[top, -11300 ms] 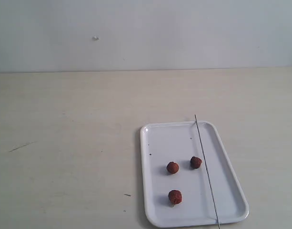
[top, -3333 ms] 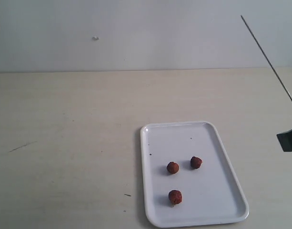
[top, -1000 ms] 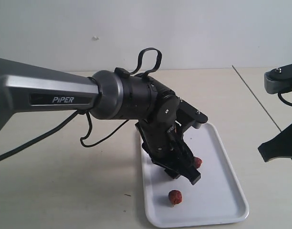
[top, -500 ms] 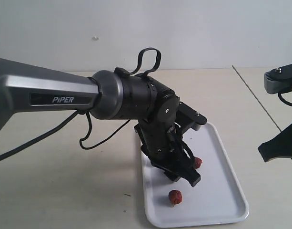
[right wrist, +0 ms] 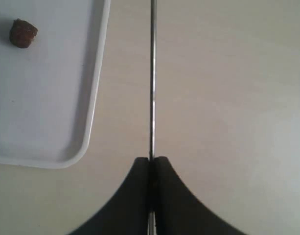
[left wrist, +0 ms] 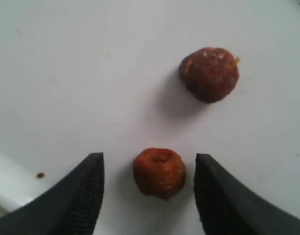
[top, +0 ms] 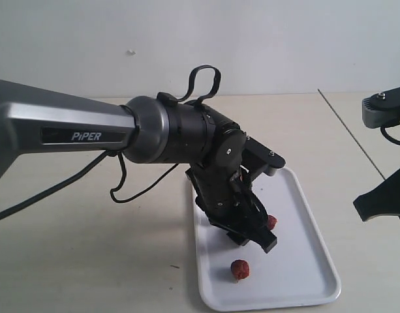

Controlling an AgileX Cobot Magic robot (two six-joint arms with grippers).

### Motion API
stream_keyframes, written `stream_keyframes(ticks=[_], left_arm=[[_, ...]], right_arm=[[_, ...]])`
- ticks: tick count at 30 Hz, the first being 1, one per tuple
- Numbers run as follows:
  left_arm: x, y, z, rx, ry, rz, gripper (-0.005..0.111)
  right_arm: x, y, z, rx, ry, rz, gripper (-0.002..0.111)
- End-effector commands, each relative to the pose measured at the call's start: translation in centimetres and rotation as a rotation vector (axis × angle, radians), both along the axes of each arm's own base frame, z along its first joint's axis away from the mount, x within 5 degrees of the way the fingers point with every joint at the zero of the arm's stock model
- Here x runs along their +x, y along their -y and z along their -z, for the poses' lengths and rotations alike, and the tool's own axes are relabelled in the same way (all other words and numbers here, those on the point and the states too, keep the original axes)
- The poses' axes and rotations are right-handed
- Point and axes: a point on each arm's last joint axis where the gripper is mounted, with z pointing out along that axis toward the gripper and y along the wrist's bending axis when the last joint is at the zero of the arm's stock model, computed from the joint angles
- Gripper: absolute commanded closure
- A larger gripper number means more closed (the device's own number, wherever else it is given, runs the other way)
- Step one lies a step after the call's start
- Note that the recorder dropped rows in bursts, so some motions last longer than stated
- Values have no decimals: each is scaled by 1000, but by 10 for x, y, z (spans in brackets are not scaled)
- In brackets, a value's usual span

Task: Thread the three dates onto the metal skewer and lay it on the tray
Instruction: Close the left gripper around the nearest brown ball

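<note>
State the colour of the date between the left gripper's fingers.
Reddish-brown date; left wrist view shows it best.

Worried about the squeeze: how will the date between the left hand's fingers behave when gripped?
Likely to roll: the date is roundish and sits loose on the smooth tray. Its dimpled skin suggests softness, so it may squash. The open left hand brackets it, which should steady it.

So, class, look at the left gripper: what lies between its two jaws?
One date, resting on the tray, with a gap to each jaw of the left gripper; the left wrist view shows it.
</note>
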Motion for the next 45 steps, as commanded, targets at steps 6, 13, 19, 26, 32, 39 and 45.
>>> stream_keyframes(ticks=[6, 13, 19, 26, 32, 39, 45], left_arm=[[0, 3, 2, -15, 0, -1, 52], [-1, 3, 10, 1, -13, 1, 52], [-1, 2, 10, 4, -13, 2, 54], [0, 3, 10, -3, -8, 2, 59], [0, 3, 10, -2, -8, 2, 63], [0, 3, 10, 1, -11, 2, 62], [-1, 2, 10, 7, -17, 2, 63]], right_arm=[[2, 0, -3, -1, 21, -9, 108], [2, 0, -3, -1, 21, -9, 108], [2, 0, -3, -1, 21, -9, 108], [2, 0, -3, -1, 21, -9, 108], [2, 0, -3, -1, 21, -9, 108], [2, 0, -3, -1, 21, -9, 108], [2, 0, -3, -1, 21, -9, 108]])
